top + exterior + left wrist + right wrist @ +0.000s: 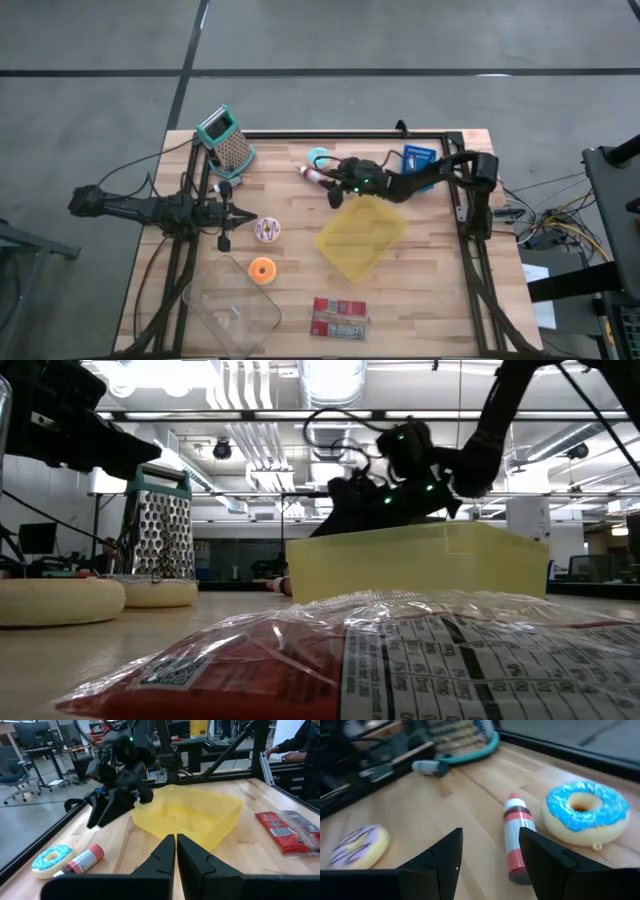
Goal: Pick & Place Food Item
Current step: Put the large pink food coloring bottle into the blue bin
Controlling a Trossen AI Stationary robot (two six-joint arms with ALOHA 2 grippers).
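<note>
High view: the right gripper [335, 190] hovers spread, the red bottle [313, 175] just ahead of it, the blue donut [318, 156] beyond, the yellow bin [362, 236] behind. Left wrist view: the left gripper [176, 841] is pressed together, empty. Right wrist view: the bottle lies between the spread fingers [440, 856], untouched.

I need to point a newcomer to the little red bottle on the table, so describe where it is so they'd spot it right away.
Start at the yellow bin mid-table and look toward the far edge, under the right gripper. The red bottle lies on its side beside the blue-frosted donut. It's the only slim, white-capped tube there.
</note>
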